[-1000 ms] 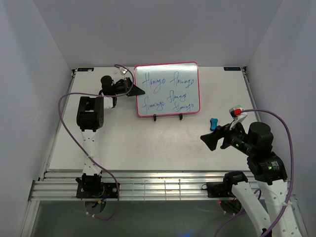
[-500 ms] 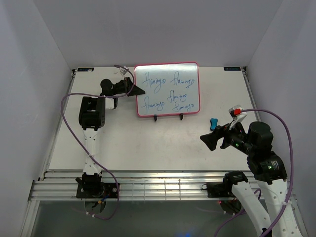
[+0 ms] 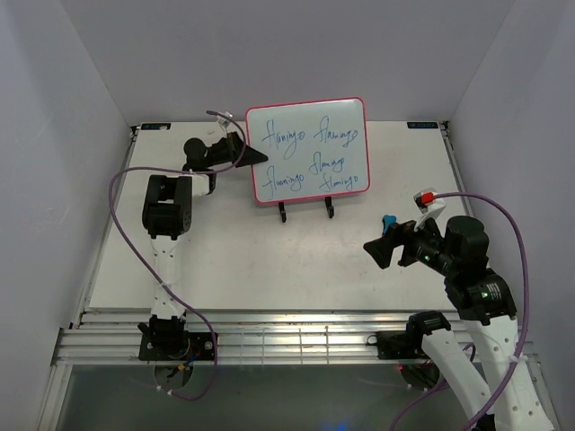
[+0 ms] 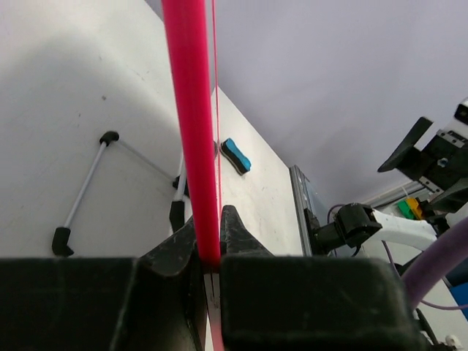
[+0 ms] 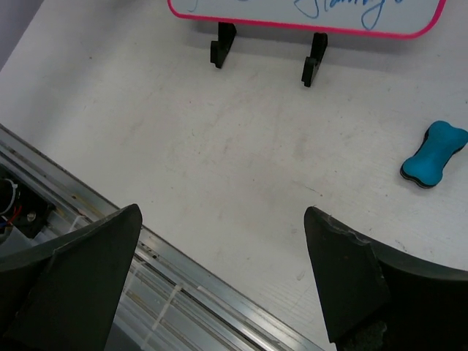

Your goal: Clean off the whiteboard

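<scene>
Left gripper, arm outstretched, pinches the whiteboard edge; right gripper hovers spread.

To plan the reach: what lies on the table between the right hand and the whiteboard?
Only bare table, then the two black feet of the stand just before the whiteboard; the right wrist view shows it.

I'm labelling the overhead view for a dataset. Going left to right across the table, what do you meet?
left claw, clamped on the board's left edge → whiteboard → blue eraser
</scene>
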Tool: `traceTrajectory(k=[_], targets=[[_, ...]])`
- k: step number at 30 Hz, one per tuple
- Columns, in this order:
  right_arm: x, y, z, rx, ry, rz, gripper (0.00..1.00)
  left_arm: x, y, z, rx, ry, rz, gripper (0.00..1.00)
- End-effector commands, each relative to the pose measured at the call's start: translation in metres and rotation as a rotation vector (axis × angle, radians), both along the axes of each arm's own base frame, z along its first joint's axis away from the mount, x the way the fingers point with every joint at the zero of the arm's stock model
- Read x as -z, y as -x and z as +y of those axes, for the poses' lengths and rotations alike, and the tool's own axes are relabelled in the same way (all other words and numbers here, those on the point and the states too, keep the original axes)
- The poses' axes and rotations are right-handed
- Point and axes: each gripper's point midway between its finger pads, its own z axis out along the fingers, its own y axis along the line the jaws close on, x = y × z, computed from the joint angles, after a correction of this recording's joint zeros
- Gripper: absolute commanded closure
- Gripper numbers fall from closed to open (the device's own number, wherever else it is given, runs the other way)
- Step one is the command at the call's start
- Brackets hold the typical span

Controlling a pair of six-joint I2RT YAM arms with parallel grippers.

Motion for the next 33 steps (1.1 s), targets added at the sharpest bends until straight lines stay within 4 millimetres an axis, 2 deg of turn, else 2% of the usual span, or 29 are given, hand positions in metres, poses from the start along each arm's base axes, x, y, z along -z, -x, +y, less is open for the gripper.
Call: traceTrajectory(k=[1,3,6,7,8,9,10,11,12,13,14,15,16,17,18,19,20,21,22,23,25,26,28,29,30,33], targets=[[0.019,-0.017,-0.004,0.068,0.012,0.054,0.03,-0.128,-0.001,-0.003,-0.108,0.111,-0.299,1.0],[0.027,-0.029,-0.015,0.17,0.019,0.079,0.1,-0.143,-0.001,-0.003,-0.122,0.128,-0.309,1.0],[0.04,-0.046,-0.041,0.37,0.053,0.124,0.1,-0.169,0.01,-0.003,-0.136,0.143,-0.323,1.0],[0.038,-0.051,-0.045,0.402,0.058,0.121,0.1,-0.164,0.011,-0.001,-0.163,0.143,-0.279,1.0],[0.037,-0.055,-0.051,0.442,0.071,0.12,0.1,-0.189,0.025,0.001,-0.183,0.142,-0.342,1.0],[0.039,-0.063,-0.055,0.466,0.096,0.127,0.1,-0.191,0.029,0.003,-0.204,0.133,-0.324,1.0],[0.037,-0.068,-0.057,0.473,0.113,0.119,0.1,-0.18,0.034,0.005,-0.236,0.122,-0.278,1.0],[0.031,-0.075,-0.06,0.486,0.135,0.103,0.1,-0.199,0.049,0.009,-0.26,0.112,-0.301,1.0],[0.041,-0.087,-0.072,0.539,0.204,0.135,0.1,-0.201,0.054,0.012,-0.286,0.107,-0.28,1.0],[0.042,-0.093,-0.077,0.551,0.243,0.143,0.1,-0.186,0.062,0.016,-0.313,0.094,-0.213,1.0],[0.031,-0.102,-0.078,0.556,0.25,0.131,0.1,-0.185,0.064,0.022,-0.365,0.092,-0.166,1.0],[0.039,-0.113,-0.079,0.55,0.262,0.179,0.09,-0.205,0.084,0.027,-0.384,0.106,-0.206,1.0],[0.038,-0.119,-0.077,0.539,0.257,0.191,0.09,-0.207,0.093,0.03,-0.397,0.109,-0.201,1.0],[0.029,-0.128,-0.075,0.527,0.242,0.182,0.09,-0.191,0.101,0.036,-0.423,0.102,-0.15,1.0],[0.037,-0.137,-0.072,0.495,0.237,0.224,0.08,-0.21,0.122,0.04,-0.428,0.125,-0.181,1.0],[0.036,-0.142,-0.072,0.482,0.238,0.23,0.07,-0.212,0.133,0.043,-0.432,0.129,-0.177,1.0],[0.038,-0.148,-0.074,0.469,0.255,0.23,0.07,-0.199,0.137,0.049,-0.462,0.115,-0.123,1.0],[0.043,-0.157,-0.082,0.486,0.269,0.255,0.07,-0.201,0.145,0.052,-0.476,0.109,-0.111,1.0],[0.047,-0.16,-0.087,0.493,0.273,0.274,0.07,-0.218,0.164,0.056,-0.501,0.104,-0.169,1.0],[0.052,-0.163,-0.087,0.47,0.282,0.287,0.07,-0.207,0.168,0.06,-0.53,0.067,-0.106,1.0],[0.067,-0.167,-0.078,0.398,0.251,0.341,0.04,-0.205,0.172,0.074,-0.653,0.015,-0.097,1.0],[0.072,-0.168,-0.075,0.379,0.251,0.354,0.02,-0.208,0.189,0.081,-0.697,-0.009,-0.073,1.0],[0.096,-0.166,-0.075,0.365,0.265,0.414,0.01,-0.214,0.196,0.095,-0.805,-0.055,-0.102,1.0],[0.104,-0.166,-0.076,0.368,0.276,0.432,0.04,-0.202,0.208,0.092,-0.806,-0.125,-0.052,1.0],[0.116,-0.167,-0.081,0.388,0.298,0.46,0.05,-0.213,0.212,0.095,-0.844,-0.141,-0.082,1.0],[0.144,-0.166,-0.086,0.402,0.333,0.503,0.09,-0.221,0.239,0.097,-0.849,-0.167,-0.129,1.0]])
